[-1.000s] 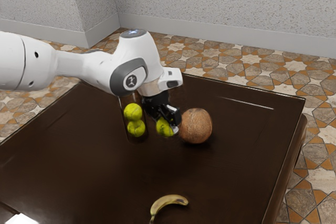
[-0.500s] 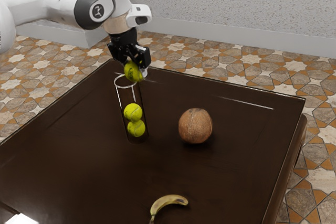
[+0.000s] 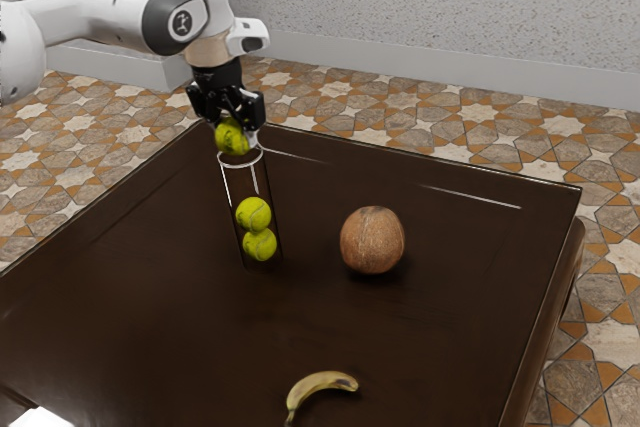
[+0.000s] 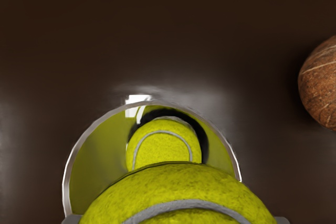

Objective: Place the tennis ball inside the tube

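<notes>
My gripper is shut on a yellow-green tennis ball, right at the mouth of the clear upright tube. Two more tennis balls are stacked in the tube's lower part, the upper one resting on the lower one. In the wrist view the held ball looms large over the near part of the tube's round rim, and a ball inside the tube shows beyond it, partly covered.
A brown coconut-like ball sits on the dark table toward the exterior view's right of the tube; it also appears in the wrist view as a brown round thing. A banana lies near the table's front edge.
From beside the coconut, my hand has risen with the ball and moved toward the exterior view's left, over the tube. Since half a second ago it has shifted slightly further left.
</notes>
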